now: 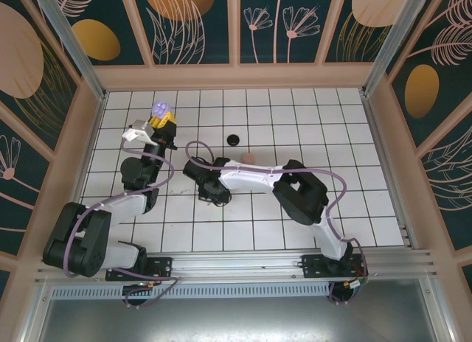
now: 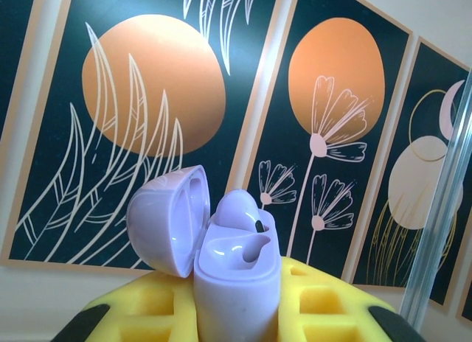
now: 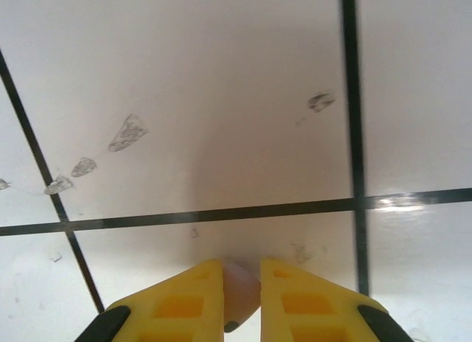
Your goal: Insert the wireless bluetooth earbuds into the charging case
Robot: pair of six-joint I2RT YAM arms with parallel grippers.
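My left gripper (image 2: 236, 316) is shut on a lilac charging case (image 2: 237, 279) and holds it upright in the air. Its lid (image 2: 166, 220) is swung open to the left. One lilac earbud (image 2: 240, 208) sits in the far slot; the near slot is empty. From above, the case (image 1: 161, 108) and left gripper (image 1: 164, 124) sit at the back left. My right gripper (image 3: 241, 283) is down at the tiled floor (image 3: 221, 99), its yellow fingers (image 3: 184, 301) pressed on a pale lilac-pink earbud (image 3: 240, 294). From above, the right gripper (image 1: 214, 195) is near the middle.
A small black round object (image 1: 233, 139) and a small pink one (image 1: 248, 158) lie on the tiles behind the right arm. Scuff marks (image 3: 127, 132) dot the tile ahead of the right fingers. Patterned walls close in the floor on three sides.
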